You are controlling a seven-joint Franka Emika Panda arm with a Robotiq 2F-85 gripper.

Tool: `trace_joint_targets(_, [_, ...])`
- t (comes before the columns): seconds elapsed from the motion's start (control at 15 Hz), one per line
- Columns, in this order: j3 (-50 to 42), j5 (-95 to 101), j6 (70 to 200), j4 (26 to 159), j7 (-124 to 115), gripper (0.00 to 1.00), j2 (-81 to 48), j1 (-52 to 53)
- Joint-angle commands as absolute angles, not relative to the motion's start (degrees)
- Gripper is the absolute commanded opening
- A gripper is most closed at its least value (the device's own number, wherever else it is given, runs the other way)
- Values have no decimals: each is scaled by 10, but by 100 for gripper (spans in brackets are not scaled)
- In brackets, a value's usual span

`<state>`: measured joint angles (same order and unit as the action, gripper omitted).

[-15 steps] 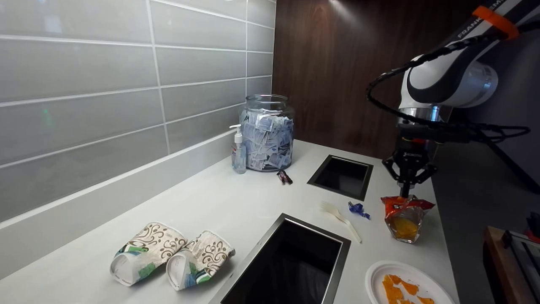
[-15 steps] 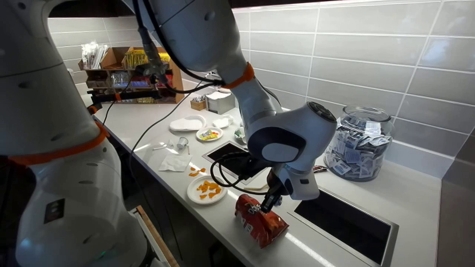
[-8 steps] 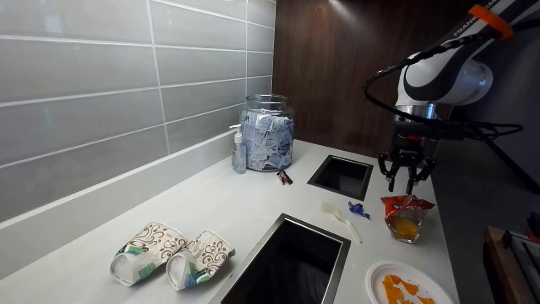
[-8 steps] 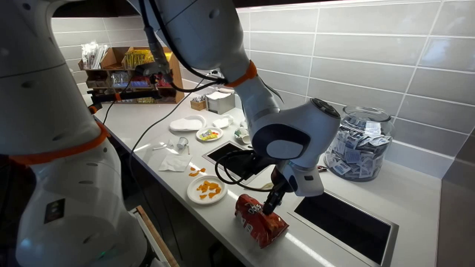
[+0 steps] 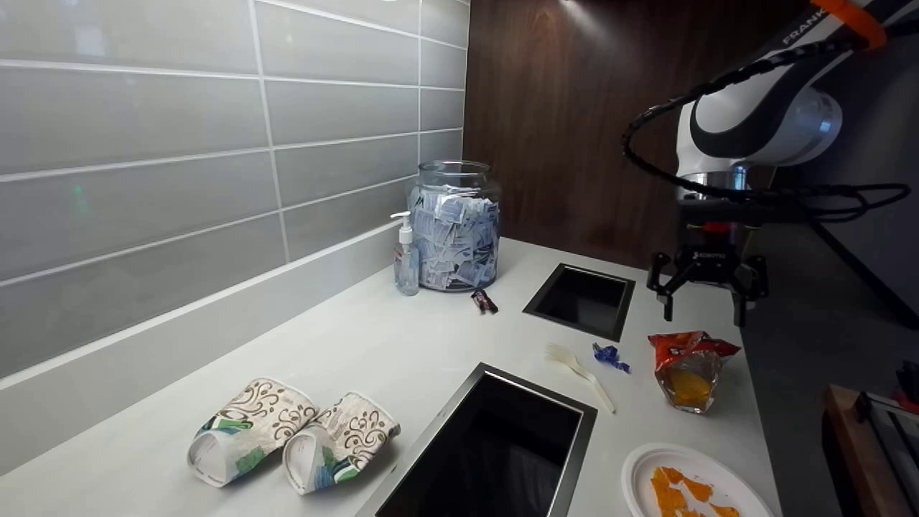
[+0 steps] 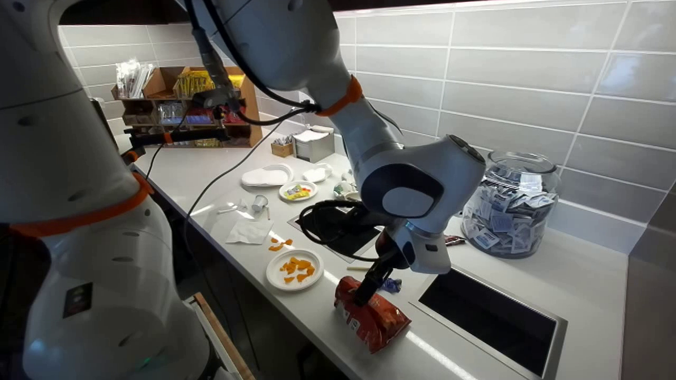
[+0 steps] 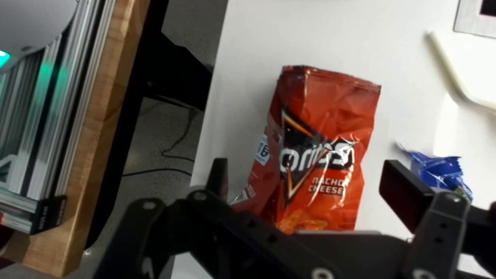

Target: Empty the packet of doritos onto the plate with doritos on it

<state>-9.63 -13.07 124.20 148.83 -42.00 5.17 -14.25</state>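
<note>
The tool (image 5: 704,317) hangs just above the bag (image 7: 317,151) as I look on, its jaws standing wide. The bag rests on the tabletop (image 5: 402,345) near the edge, a blue wrapper (image 5: 610,357) and a fork (image 5: 580,370) off to one side. Near it sits the plate (image 6: 274,272) of chips (image 6: 302,264); loose bits (image 6: 275,247) lie just past that. Well apart, a jar (image 5: 456,237) stands beside a pump bottle (image 5: 407,269).

White arm (image 5: 754,122), black-trimmed, and there's an orange band (image 5: 854,21) high above the jaws, black cable (image 5: 721,83) looping below it; black gripper (image 5: 704,318), 2 blocky fingers (image 7: 403,193), pale round screws (image 7: 149,204)!
</note>
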Motion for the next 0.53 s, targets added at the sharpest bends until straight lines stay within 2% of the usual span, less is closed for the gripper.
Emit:
trace_joint_targets(0.0, [-101,-107,1187,1499,-473,100,84,-144])
trace_joint_targets(0.47, [-102,-111,1190,1518,-532,100,89,-150])
